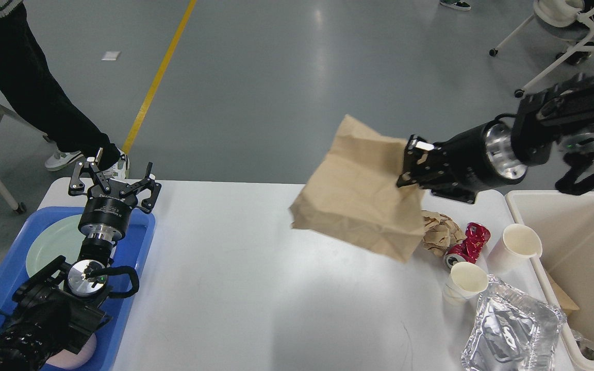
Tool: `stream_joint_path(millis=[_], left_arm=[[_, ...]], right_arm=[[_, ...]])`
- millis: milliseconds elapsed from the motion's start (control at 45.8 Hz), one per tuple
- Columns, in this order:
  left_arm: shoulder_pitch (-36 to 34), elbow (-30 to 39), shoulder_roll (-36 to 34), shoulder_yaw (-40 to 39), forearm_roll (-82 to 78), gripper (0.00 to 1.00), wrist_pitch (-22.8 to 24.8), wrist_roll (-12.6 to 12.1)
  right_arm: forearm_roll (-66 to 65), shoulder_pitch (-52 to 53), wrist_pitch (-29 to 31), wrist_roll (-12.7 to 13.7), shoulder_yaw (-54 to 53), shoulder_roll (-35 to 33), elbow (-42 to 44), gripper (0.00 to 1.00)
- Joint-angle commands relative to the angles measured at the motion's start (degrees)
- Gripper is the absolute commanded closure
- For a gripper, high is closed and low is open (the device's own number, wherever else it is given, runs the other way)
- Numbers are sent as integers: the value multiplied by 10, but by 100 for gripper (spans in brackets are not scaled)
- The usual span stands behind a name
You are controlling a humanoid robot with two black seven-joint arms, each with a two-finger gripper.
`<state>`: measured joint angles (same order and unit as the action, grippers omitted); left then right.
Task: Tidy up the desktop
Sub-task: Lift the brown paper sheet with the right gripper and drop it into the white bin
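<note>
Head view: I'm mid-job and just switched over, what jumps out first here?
A brown paper bag hangs in the air above the desktop, gripped at its right edge by the right end effector. Below it, cups, a red can and a foil tray crowd the right end beside the cream bin.
</note>
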<state>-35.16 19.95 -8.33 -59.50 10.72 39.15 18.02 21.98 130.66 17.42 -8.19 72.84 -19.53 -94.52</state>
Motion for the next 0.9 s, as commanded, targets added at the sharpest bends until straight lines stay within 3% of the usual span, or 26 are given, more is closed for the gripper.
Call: stream_joint_path(millis=[0,153,350,502,677,765,874], left_arm=[[0,0,0,0,0,3,1,0],[0,0,0,0,0,3,1,0],[0,0,0,0,0,3,1,0],[0,0,1,0,0,3,1,0],[0,0,1,0,0,3,1,0],[0,0,1,0,0,3,1,0],[0,0,1,0,0,3,1,0]], right_arm=[[-19,-60,-40,-1,87,-23,93,100],[-16,-203,-85,0,86,-118,278,100],[-7,-462,-228,3,-11,-175,470,100],[-7,-653,-303,30,-74,-169,642,100],[-7,-838,-305,80,-168,-107,830,100],[-9,-891,-305,87,-199,-80,886,100],[-9,-904,-312,101,-212,-59,893,98]])
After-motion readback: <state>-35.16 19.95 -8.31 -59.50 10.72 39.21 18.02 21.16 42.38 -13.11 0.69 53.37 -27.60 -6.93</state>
